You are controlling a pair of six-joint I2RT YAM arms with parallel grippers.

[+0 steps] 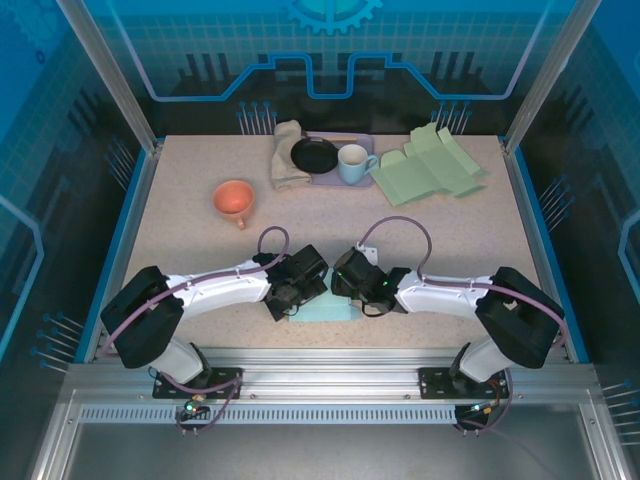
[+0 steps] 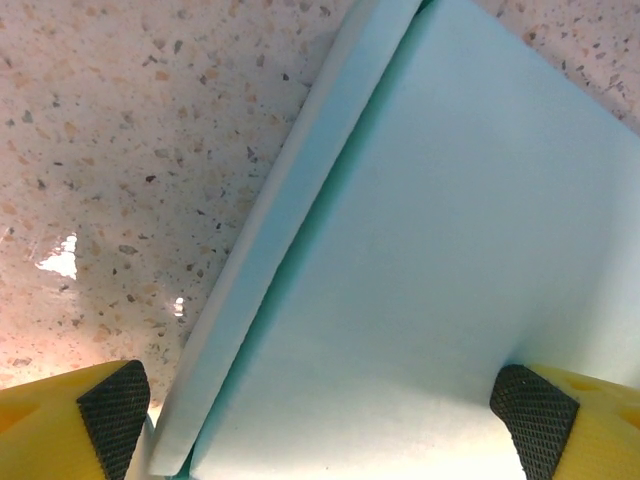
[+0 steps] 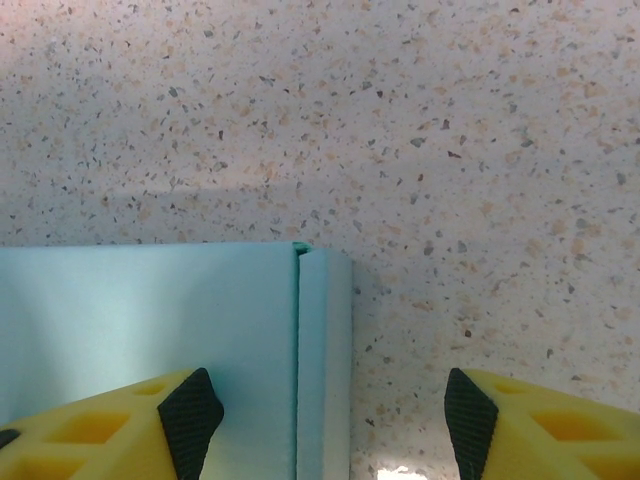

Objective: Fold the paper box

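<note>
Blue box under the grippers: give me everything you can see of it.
The box is pale blue-green, matte and card-like. It lies flat on the table near its front edge, partly hidden from above. Up close it shows one broad smooth panel with a narrow flap folded along an edge, a dark crease between. The open left gripper straddles it; the right gripper spans its flap edge. Contact is unclear.

Speckled table, paper box, orange cup, cloth, tray
</note>
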